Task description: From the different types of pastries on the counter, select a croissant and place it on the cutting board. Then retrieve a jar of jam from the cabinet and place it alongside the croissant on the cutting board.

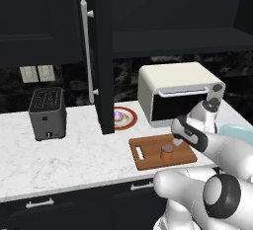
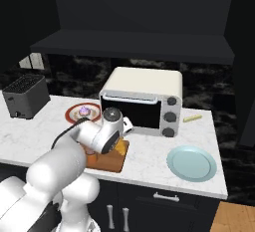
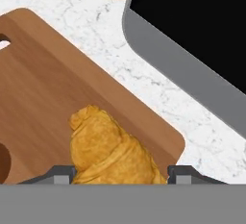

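Croissant is seen lying on the cutting board, near its corner by the toaster oven. Its lower end is cut off between the spread fingertips of the gripper. Its narrow tip is pointed toward the board's slot. The jam jar is stood on the board. A frosted pastry is partly hidden behind the open cabinet door.

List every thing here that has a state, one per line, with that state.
Cabinet door: swung open.
Croissant: lying on the cutting board, between the jaws.
Jam jar: upright on the board, lid on.
Gripper: jaws open, one on each side of the croissant.
Toaster oven: door closed.
Toaster: slots empty.
Frosted pastry: sitting on the red plate.
Blue plate: empty.
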